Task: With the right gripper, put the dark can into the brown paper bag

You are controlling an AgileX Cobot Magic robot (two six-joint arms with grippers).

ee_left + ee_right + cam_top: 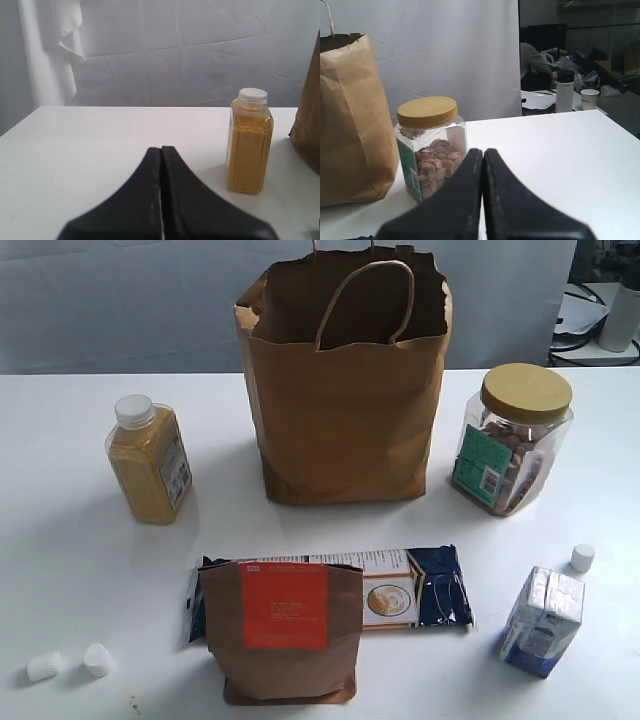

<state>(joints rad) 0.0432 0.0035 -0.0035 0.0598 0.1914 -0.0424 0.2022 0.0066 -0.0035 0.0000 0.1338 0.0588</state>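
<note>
The brown paper bag (pixel 345 390) stands upright at the back middle of the table, its ragged top open and a loop handle showing; its side also fills one edge of the right wrist view (pixel 350 120). The dark can is nowhere in view. My right gripper (pixel 483 150) is shut with nothing between its black fingers, low over the table near the clear jar. My left gripper (pixel 161 148) is shut and empty too, facing the yellow bottle. Neither gripper shows in the exterior view.
A clear jar with a tan lid (pixel 512 438) stands right of the bag. A yellow bottle (pixel 150 460) stands left. In front are a small brown pouch with an orange label (pixel 283 630), a flat packet (pixel 400 590), a blue-white carton (pixel 542 622) and small white pieces (pixel 70 663).
</note>
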